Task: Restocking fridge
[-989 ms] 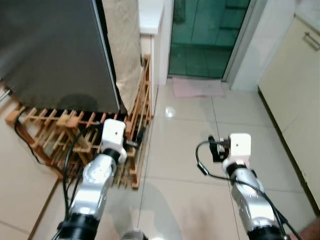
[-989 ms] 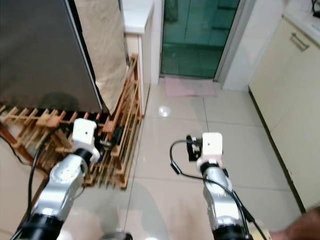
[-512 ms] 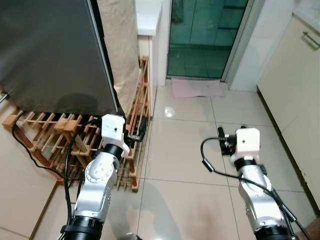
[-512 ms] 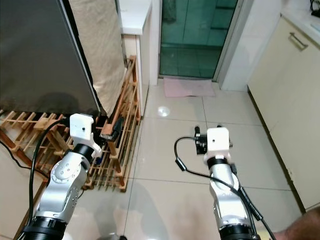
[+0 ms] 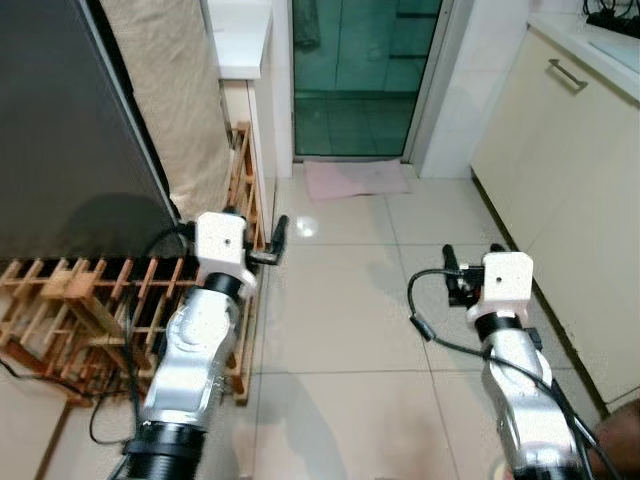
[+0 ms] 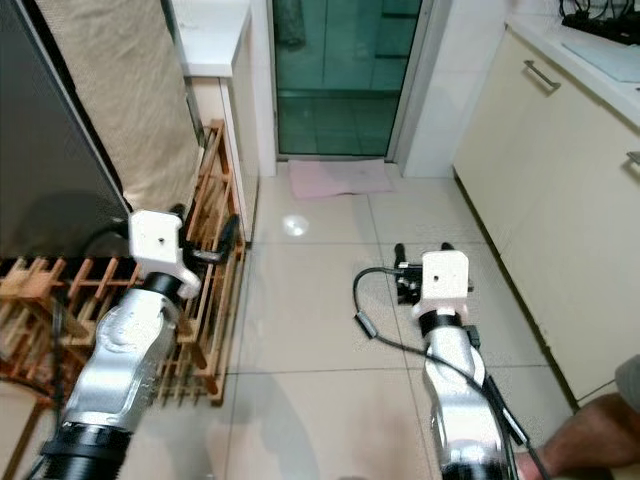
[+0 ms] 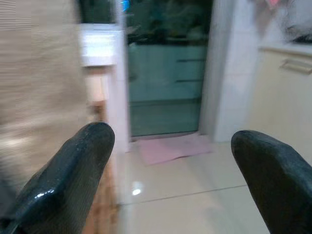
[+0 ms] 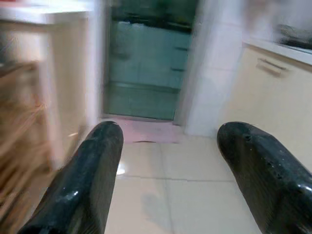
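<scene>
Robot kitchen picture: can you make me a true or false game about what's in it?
1. A pink mat lies on the floor by the green glass door. True.
2. The left gripper is holding a bottle. False: its fingers are spread open with nothing between them.
3. A wooden rack stands on the robot's left side. True.
4. The right gripper is squeezed shut. False: its fingers stand wide apart, empty.
5. The cream cabinets are on the robot's left. False: they are on its right.
</scene>
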{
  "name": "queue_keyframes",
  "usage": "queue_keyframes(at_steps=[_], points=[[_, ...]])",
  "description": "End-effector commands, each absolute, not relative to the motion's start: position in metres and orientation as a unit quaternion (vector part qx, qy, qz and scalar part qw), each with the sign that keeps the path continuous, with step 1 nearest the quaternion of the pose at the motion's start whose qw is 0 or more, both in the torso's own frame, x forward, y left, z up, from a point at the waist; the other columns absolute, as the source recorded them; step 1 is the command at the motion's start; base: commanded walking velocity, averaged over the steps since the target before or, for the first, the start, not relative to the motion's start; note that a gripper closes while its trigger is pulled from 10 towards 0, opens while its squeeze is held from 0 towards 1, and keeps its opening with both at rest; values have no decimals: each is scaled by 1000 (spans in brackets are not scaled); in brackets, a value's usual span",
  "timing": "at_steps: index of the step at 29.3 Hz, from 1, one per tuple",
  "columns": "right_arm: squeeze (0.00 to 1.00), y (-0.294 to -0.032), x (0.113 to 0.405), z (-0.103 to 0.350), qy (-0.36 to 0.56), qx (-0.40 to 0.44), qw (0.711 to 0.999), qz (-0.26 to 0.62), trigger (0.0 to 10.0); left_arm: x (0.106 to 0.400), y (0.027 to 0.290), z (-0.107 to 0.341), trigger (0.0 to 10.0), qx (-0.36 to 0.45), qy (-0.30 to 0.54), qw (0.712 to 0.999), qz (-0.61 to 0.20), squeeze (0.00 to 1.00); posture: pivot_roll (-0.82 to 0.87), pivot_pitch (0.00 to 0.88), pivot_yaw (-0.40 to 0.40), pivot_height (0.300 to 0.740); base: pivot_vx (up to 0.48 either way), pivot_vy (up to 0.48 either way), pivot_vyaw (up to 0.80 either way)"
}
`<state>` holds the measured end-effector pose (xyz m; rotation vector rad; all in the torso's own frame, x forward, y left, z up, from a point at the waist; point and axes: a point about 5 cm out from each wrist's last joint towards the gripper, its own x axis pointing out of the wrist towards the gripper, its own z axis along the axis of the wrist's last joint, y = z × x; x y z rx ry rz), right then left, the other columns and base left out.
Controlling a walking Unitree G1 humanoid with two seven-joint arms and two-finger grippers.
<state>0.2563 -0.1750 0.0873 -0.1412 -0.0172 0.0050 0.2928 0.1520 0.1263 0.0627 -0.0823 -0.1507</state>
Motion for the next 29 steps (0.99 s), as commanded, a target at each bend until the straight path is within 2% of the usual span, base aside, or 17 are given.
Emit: queue_keyframes(at_steps=[1, 2, 4, 6, 7, 8, 10, 14, 18, 20, 29], points=[[0, -175, 244, 91, -3, -69, 997, 21, 10000, 287, 174, 129, 10000, 39, -33, 997, -50, 0, -8, 0, -26, 740, 0, 0, 0], [0, -177, 231, 89, 4, -69, 997, 33, 10000, 278, 184, 126, 10000, 38, -26, 998, -47, 0, -11, 0, -28, 740, 0, 0, 0], [0, -178, 227, 88, 6, -68, 997, 38, 10000, 273, 187, 125, 10000, 38, -26, 998, -47, 0, -12, 0, -27, 740, 0, 0, 0], [0, -186, 209, 91, 3, -67, 997, 32, 10000, 244, 199, 117, 10000, 8, -24, 999, -41, 0, -14, 0, -21, 740, 0, 0, 0], [0, -186, 209, 91, 3, -67, 997, 32, 10000, 244, 199, 117, 10000, 8, -24, 999, -41, 0, -14, 0, -21, 740, 0, 0, 0], [0, -190, 203, 96, -7, -67, 998, 16, 10000, 227, 200, 115, 10000, -9, -22, 999, -33, 0, -26, 0, -16, 740, 0, 0, 0], [0, -193, 200, 100, -11, -64, 998, -7, 10000, 219, 198, 116, 10000, 3, -19, 1000, -23, 0, -22, 0, -23, 740, 0, 0, 0], [0, -193, 199, 101, -2, -55, 998, -20, 10000, 220, 196, 118, 10000, 15, -13, 1000, -18, 0, -13, 0, -34, 740, 0, 0, 0], [0, -188, 203, 107, -12, -56, 998, -29, 10000, 224, 189, 127, 10000, 16, -41, 998, -38, 0, -10, 0, -41, 740, 0, 0, 0], [0, -191, 209, 115, -26, -65, 997, -41, 10000, 226, 182, 137, 10000, 22, -69, 996, -55, 0, -11, 0, -44, 740, 435, 0, 0], [0, -195, 213, 106, -15, -73, 996, -42, 10000, 229, 180, 147, 10000, 23, -88, 995, -43, 0, -14, 0, -40, 740, 467, 0, 0]])
